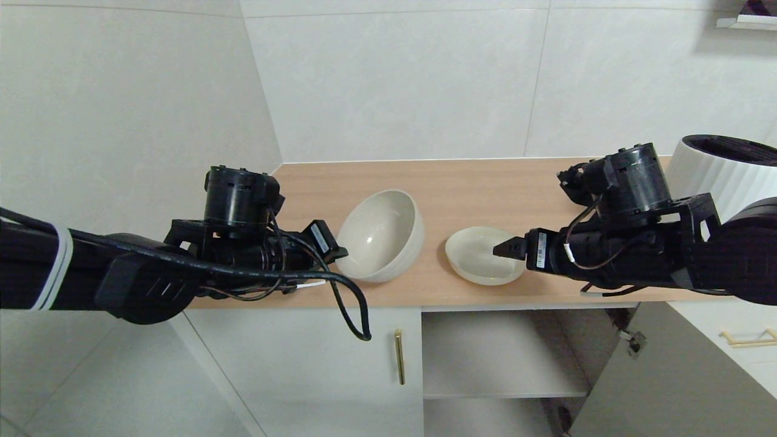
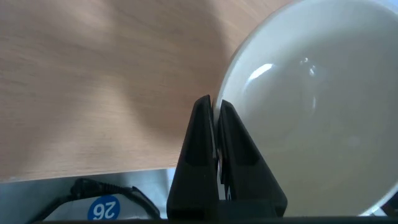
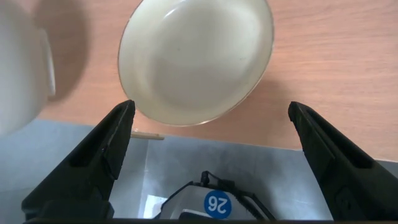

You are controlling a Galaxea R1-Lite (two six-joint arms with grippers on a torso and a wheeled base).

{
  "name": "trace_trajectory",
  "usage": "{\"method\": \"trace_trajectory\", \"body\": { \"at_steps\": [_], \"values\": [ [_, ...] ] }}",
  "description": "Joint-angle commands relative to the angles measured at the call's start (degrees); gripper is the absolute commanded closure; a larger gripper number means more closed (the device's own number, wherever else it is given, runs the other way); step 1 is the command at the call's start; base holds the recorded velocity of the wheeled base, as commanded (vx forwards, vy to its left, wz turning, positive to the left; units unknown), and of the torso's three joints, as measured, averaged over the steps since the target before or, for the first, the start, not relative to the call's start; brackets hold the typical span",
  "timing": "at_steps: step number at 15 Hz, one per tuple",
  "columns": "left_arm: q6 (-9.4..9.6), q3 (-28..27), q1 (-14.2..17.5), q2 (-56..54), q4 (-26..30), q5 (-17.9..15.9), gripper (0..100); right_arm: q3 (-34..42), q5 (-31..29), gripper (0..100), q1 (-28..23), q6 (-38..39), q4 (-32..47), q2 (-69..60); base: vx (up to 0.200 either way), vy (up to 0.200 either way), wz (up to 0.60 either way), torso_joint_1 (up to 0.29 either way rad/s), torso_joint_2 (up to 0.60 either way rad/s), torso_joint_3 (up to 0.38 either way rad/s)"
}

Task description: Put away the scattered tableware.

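Observation:
A large cream bowl (image 1: pixel 382 233) stands tilted on the wooden counter (image 1: pixel 479 188), its opening turned toward my left arm. My left gripper (image 1: pixel 337 252) is shut on its near rim; in the left wrist view the gripper (image 2: pixel 215 109) pinches the rim of the bowl (image 2: pixel 311 106). A smaller shallow cream bowl (image 1: pixel 482 255) sits upright to its right, near the counter's front edge. My right gripper (image 1: pixel 505 249) hovers at that bowl's right side, holding nothing. In the right wrist view the gripper (image 3: pixel 211 118) is wide open just short of the small bowl (image 3: pixel 196 59).
A white ribbed container (image 1: pixel 725 170) stands at the counter's far right, behind my right arm. Below the counter an open cabinet (image 1: pixel 498 358) shows a shelf, next to a closed door with a gold handle (image 1: pixel 399 357). Tiled walls close off the back and left.

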Motion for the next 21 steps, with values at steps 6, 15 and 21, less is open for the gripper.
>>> {"method": "trace_trajectory", "body": {
  "at_steps": [6,15,21],
  "values": [
    [0.07,0.1,0.0,-1.0,0.3,0.0,100,-4.5,-11.1,0,0.1,0.0,0.0,7.2,0.000,0.000,0.00,0.000,0.00,0.000],
    [0.07,0.1,0.0,-1.1,0.3,0.1,100,-5.9,-14.8,0,0.0,0.0,0.0,10.7,0.000,0.000,0.00,0.000,0.00,0.000],
    [0.07,0.1,0.0,-1.1,0.3,0.1,100,-5.9,-14.9,100,0.1,0.1,0.0,11.0,0.000,0.000,0.00,0.000,0.00,0.000]
  ]
}}
